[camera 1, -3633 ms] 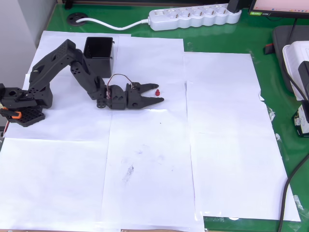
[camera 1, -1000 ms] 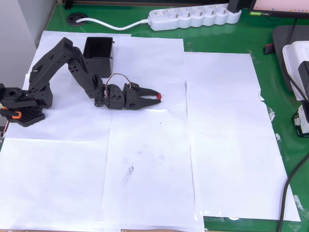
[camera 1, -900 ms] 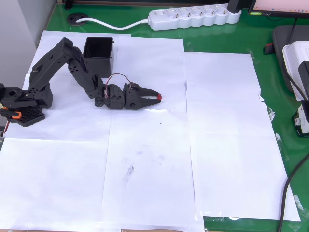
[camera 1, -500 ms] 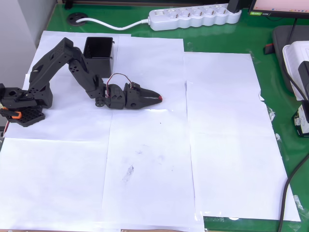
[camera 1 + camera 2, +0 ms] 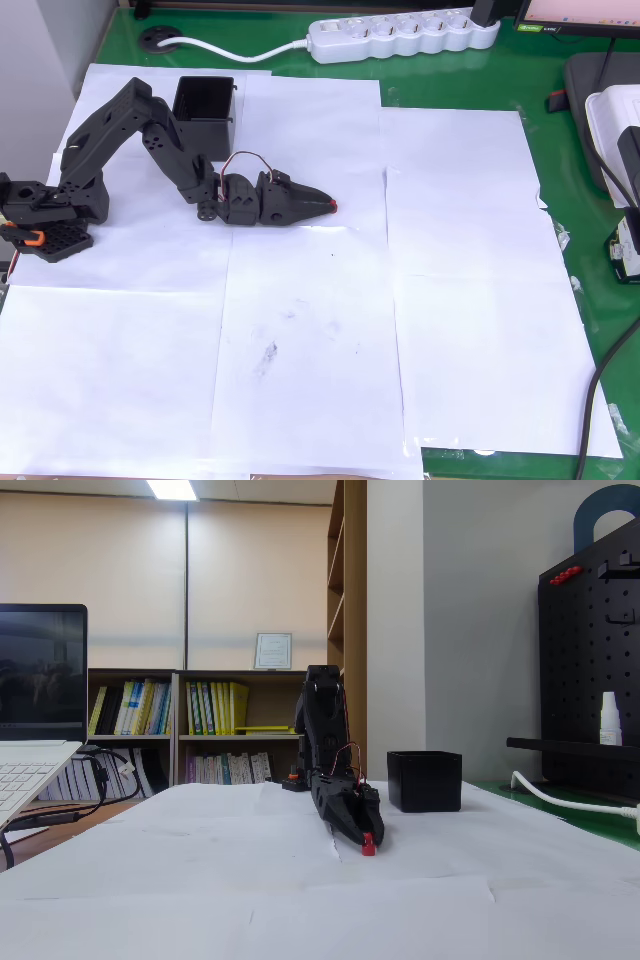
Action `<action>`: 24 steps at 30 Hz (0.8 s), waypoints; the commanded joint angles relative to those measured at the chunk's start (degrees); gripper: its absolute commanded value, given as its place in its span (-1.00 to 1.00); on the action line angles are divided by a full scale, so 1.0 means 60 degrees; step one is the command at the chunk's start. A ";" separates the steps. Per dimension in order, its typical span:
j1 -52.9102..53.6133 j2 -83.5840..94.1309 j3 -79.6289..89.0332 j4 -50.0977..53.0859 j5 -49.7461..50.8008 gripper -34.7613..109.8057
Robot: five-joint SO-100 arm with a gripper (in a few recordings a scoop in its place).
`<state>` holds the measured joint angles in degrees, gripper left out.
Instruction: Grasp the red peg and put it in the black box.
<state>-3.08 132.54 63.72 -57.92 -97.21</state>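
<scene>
So the grab part looks done, judging from how things sit. The tabletop (image 5: 470, 300) is green and covered with overlapping white paper sheets (a bit smudged near the middle in the overhead view), smooth and flat. On it the black arm (image 5: 130, 130) is folded low, matte plastic with blocky links, and a thin looped wire is seen near the wrist.

The black box (image 5: 205, 113) is found behind the arm's elbow in the overhead view: square, tall straight walls, open top, matte sides in the fixed view (image 5: 424, 780). Nothing red can be made out inside it, so the drop-off is still left to do.

The end effector (image 5: 322, 203) is clenched down to a narrow point, low against the paper, and the red peg (image 5: 332, 207) is pinched right at its tip. In the fixed view the peg (image 5: 368, 844) is seen as a tiny dark-red stub poking out below the fingertips, touching or nearly touching the paper (hard to tell which).

Left, by my read: a lift, a swing back to the box, and a release over the opening. The peg is well apart from the box.
</scene>
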 commanded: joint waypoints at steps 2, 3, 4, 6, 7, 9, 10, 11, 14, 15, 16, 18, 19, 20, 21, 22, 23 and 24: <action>-0.0073 0.0322 0.0425 0.0308 0.0117 -0.36; -0.0073 0.0337 0.0483 0.0352 0.0176 -0.36; -0.0059 0.0337 0.0557 0.0498 0.0190 -0.36; 0.0044 0.0308 0.0732 0.0835 0.0278 -0.36; 0.0117 0.0293 0.0835 0.1099 0.0278 -0.36; 0.0249 0.0278 0.0820 0.1113 0.0571 -0.36; 0.0264 0.0249 0.0791 0.1084 0.0776 -0.37; 0.0308 0.0220 0.0718 0.1011 0.0864 -0.37; 0.0396 0.0132 0.0601 0.0908 0.1274 -0.37; 0.0396 0.0117 0.0571 0.0850 0.1436 -0.37; 0.0410 0.0103 0.0527 0.0806 0.1553 -0.37; 0.0410 0.0103 0.0469 0.0659 0.1641 -0.37; 0.0425 0.0117 0.0439 0.0571 0.1699 -0.37; 0.0439 0.0117 0.0396 0.0513 0.1670 -0.37; 0.0439 0.0132 0.0337 0.0396 0.1699 -0.37; 0.0454 0.0132 0.0293 0.0337 0.1714 -0.37; 0.0454 0.0132 0.0278 0.0322 0.1685 -0.38; 0.0454 0.0146 0.0278 0.0322 0.1699 -0.38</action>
<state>-0.53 133.33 66.97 -54.76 -86.66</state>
